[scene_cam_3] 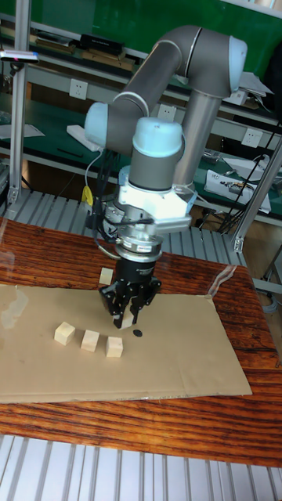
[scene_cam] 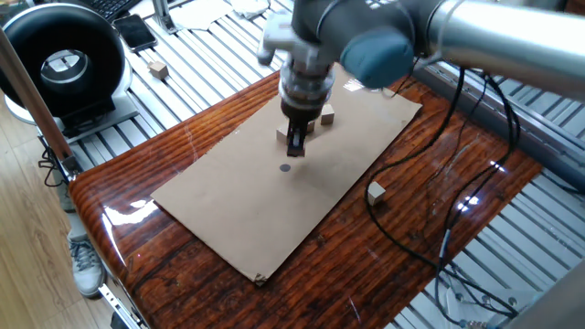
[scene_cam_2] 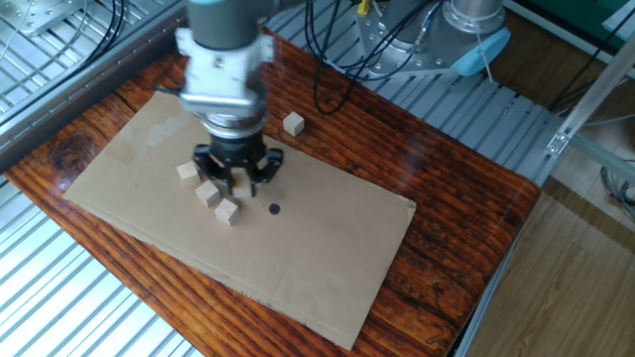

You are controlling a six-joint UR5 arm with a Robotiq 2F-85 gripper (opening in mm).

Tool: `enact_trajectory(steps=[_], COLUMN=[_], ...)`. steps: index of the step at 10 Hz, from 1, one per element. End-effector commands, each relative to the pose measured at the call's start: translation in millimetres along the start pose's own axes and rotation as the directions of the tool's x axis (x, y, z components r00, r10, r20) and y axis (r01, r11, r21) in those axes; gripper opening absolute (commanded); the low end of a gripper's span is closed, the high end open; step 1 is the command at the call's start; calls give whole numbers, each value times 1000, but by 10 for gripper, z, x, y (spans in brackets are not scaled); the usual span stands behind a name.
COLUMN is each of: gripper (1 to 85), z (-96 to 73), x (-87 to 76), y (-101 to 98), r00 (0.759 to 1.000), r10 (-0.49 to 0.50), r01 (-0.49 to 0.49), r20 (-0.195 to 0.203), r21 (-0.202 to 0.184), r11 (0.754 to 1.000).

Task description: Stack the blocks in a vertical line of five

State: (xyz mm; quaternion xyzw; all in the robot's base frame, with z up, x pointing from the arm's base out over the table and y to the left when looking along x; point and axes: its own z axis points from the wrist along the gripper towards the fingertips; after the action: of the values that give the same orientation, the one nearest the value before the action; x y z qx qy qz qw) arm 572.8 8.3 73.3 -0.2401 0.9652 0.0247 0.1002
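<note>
Above cardboard | fingers grip one block; three blocks beside

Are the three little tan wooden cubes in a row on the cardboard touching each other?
Apart. The tall fixed view shows brown cardboard between the left cube, middle cube and right cube; the other fixed view agrees.

A grey tubular arm with light-blue joint caps, white wrist collar and black end effector.
</note>
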Motion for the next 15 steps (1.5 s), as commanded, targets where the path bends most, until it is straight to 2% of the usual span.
enact_trajectory(steps=[1,2,4,5,9,12,15], gripper=[13,13,13,13,13,13,13], z=[-19,23,94,151,213,232,235], x=[-243,-271,-276,-280,-97,-79,-128], y=[-127,-135,-206,-220,-206,-193,-144], r00=[962,948,934,930,927,925,910], r10=[266,309,349,360,374,379,415], r01=[-265,-308,-351,-361,-374,-379,-415], r20=[68,73,70,73,9,1,2], r21=[-25,-27,5,9,33,32,18], r11=[964,951,937,932,927,925,910])
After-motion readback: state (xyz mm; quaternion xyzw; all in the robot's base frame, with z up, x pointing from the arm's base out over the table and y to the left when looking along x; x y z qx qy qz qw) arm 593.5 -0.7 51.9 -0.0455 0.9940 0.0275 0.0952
